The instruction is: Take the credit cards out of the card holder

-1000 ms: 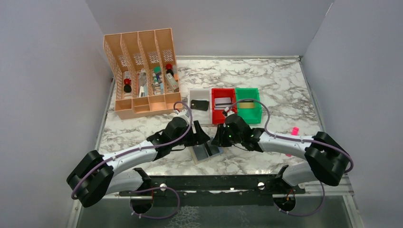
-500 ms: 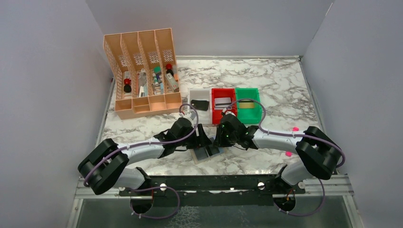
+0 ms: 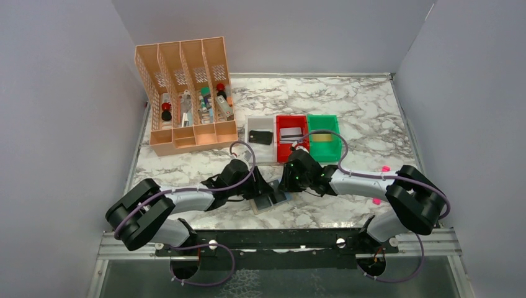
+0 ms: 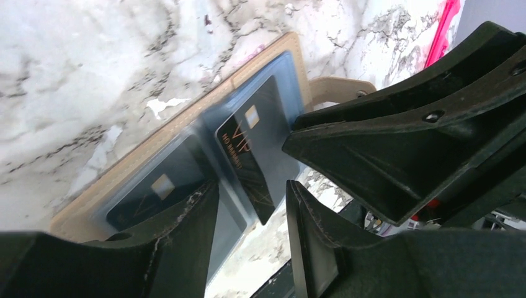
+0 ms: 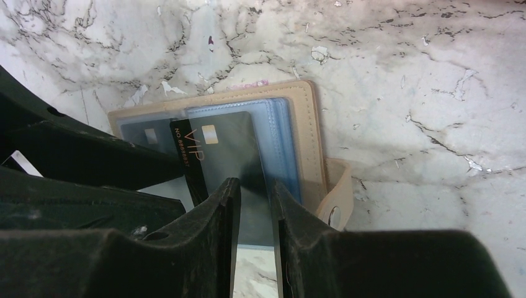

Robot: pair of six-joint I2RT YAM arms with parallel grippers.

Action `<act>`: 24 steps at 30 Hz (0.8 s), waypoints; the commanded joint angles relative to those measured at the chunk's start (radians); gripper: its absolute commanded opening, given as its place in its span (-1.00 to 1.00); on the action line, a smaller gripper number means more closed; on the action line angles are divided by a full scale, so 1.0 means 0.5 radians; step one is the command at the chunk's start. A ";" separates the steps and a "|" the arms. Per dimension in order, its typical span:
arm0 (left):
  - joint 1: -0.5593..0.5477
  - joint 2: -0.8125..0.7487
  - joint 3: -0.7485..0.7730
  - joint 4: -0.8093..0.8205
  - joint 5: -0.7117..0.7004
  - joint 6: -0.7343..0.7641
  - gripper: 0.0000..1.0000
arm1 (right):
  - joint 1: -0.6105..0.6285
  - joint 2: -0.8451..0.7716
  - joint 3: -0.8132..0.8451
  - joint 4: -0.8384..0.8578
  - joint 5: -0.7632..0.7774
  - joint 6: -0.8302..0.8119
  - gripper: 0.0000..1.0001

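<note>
Progress: partway, by my reading. Card holder (image 5: pixel 312 133) lies open and flat on the marble table (image 3: pixel 347 105), at the near edge between the two arms.

Done so far, as it appears from above:
- white bin (image 3: pixel 250 129) holds a dark card (image 3: pixel 261 137)
- red bin (image 3: pixel 279 148) holds a grey card (image 3: pixel 290 133)
- green bin (image 3: pixel 337 148) holds a gold-striped card (image 3: pixel 321 138)

Left in the holder:
- VIP card (image 5: pixel 217 149), black, is slid partway out of the right-hand sleeve and skewed against the tan border.
- Second card (image 4: pixel 155 189), also dark with a small chip, sits fully seated in the left-hand sleeve.
- Whether more cards sit beneath these two cannot be told.

Right gripper (image 5: pixel 254 183): fingers drawn close together over the near right edge of the VIP card. It doesn't look pinched there, though the contact itself is shadowed.

Left gripper (image 4: pixel 251 186): fingers partly spread, low over the holder just beside the right gripper, clamping nothing that I can see. The tip of the VIP card and the sleeve show in the gap between them.

Step in hand, as judged: drawing the VIP card clear of its sleeve. At least that card and the second one remain to be removed.
</note>
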 commanded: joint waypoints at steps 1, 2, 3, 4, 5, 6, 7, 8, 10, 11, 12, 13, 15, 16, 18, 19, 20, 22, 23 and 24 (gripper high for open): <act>-0.017 -0.044 -0.153 0.127 -0.119 -0.215 -0.07 | -0.005 0.074 -0.079 -0.115 0.086 0.027 -0.40; -0.020 -0.044 -0.170 0.153 -0.123 -0.237 -0.08 | -0.006 0.075 -0.079 -0.112 0.086 0.027 -0.40; -0.022 -0.044 -0.180 0.170 -0.131 -0.252 -0.08 | -0.007 0.076 -0.078 -0.110 0.084 0.027 -0.40; -0.023 -0.044 -0.189 0.192 -0.141 -0.263 -0.09 | -0.005 0.077 -0.078 -0.110 0.082 0.027 -0.40; -0.026 -0.047 -0.199 0.216 -0.151 -0.273 -0.12 | -0.005 0.079 -0.076 -0.110 0.082 0.027 -0.40; -0.029 -0.046 -0.211 0.243 -0.161 -0.290 -0.13 | -0.005 0.080 -0.077 -0.109 0.085 0.027 -0.40; -0.031 -0.042 -0.223 0.278 -0.164 -0.303 -0.14 | -0.007 0.080 -0.078 -0.107 0.087 0.030 -0.40; -0.033 -0.035 -0.232 0.306 -0.161 -0.310 -0.14 | -0.007 0.082 -0.078 -0.105 0.087 0.032 -0.40; -0.036 -0.010 -0.240 0.341 -0.153 -0.321 -0.15 | -0.005 0.088 -0.079 -0.104 0.083 0.033 -0.40; -0.037 0.007 -0.241 0.356 -0.145 -0.326 -0.15 | -0.005 0.090 -0.080 -0.100 0.083 0.036 -0.40; -0.040 0.029 -0.242 0.379 -0.136 -0.333 -0.15 | -0.005 0.090 -0.084 -0.097 0.082 0.039 -0.40; -0.042 0.065 -0.242 0.406 -0.119 -0.335 -0.15 | -0.007 0.091 -0.086 -0.091 0.080 0.041 -0.40; -0.041 0.124 -0.228 0.473 -0.075 -0.324 -0.16 | -0.005 0.097 -0.089 -0.089 0.077 0.047 -0.40; -0.041 0.154 -0.215 0.486 -0.058 -0.316 -0.17 | -0.006 0.098 -0.089 -0.089 0.074 0.049 -0.40; -0.046 0.195 -0.199 0.509 -0.040 -0.314 -0.31 | -0.005 0.094 -0.090 -0.086 0.079 0.057 -0.40; -0.046 0.205 -0.198 0.518 -0.043 -0.314 -0.40 | -0.005 0.092 -0.089 -0.087 0.080 0.056 -0.40; -0.048 0.203 -0.199 0.523 -0.046 -0.318 -0.45 | -0.007 0.091 -0.088 -0.091 0.079 0.058 -0.40; -0.049 0.187 -0.213 0.525 -0.067 -0.328 -0.51 | -0.007 0.089 -0.085 -0.099 0.088 0.057 -0.40; -0.049 0.175 -0.225 0.525 -0.080 -0.333 -0.52 | -0.005 0.089 -0.081 -0.106 0.095 0.053 -0.40; -0.049 0.160 -0.238 0.525 -0.090 -0.335 -0.55 | -0.007 0.089 -0.083 -0.109 0.100 0.054 -0.40</act>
